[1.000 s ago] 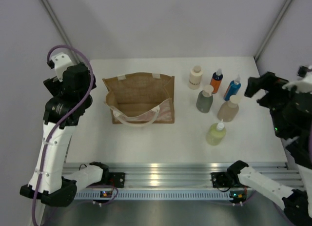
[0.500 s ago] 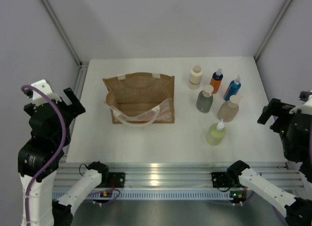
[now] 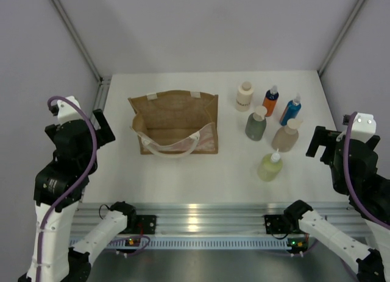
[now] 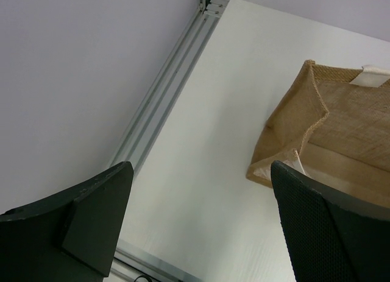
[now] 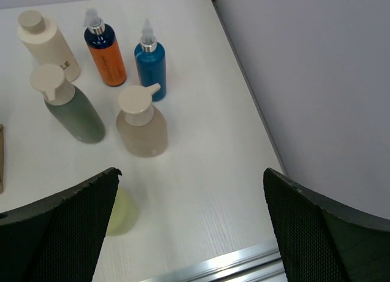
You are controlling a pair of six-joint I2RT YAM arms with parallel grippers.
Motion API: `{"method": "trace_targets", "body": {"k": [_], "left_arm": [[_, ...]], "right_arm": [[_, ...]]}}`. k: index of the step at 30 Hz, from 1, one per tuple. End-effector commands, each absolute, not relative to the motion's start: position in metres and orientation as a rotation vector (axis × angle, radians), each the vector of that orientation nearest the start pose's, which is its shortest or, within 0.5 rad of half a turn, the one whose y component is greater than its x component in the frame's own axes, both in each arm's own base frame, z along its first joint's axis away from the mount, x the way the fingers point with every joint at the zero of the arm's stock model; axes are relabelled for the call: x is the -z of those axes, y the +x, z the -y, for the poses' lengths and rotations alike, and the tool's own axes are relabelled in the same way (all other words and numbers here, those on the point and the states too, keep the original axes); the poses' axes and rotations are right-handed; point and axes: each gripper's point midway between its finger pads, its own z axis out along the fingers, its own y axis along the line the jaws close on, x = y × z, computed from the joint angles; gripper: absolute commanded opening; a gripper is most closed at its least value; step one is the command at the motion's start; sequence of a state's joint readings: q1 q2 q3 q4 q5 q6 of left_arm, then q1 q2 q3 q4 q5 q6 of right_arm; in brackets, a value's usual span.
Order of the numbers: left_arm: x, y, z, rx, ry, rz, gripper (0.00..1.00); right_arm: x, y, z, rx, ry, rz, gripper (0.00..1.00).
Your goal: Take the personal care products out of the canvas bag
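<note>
Six bottles (image 3: 256, 125) stand outside the bag (image 3: 173, 120); left claw (image 4: 201, 169) and right claw (image 5: 190, 175) gape wide, empty. Job looks finished; just park.

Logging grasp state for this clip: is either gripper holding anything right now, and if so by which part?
Nothing is held. The left gripper and right gripper are both open and empty, clear of the canvas bag and the bottles.
</note>
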State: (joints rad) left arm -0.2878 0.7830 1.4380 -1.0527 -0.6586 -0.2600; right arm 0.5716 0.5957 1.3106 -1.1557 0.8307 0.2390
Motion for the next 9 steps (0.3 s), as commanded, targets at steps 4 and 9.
{"method": "trace_targets", "body": {"k": [4,9], "left_arm": [[-0.3823,0.1933,-0.0570,-0.348,-0.416,-1.820,0.99],[-0.3755,0.1911,-0.0558,-0.322,-0.449,-1.818,0.99]], "right_arm": [[-0.3622,0.1640,0.0449,0.242,0.257,-1.774,1.00],[-0.3674,0.1628,0.0442,0.232,0.240,-1.766,1.00]]}}
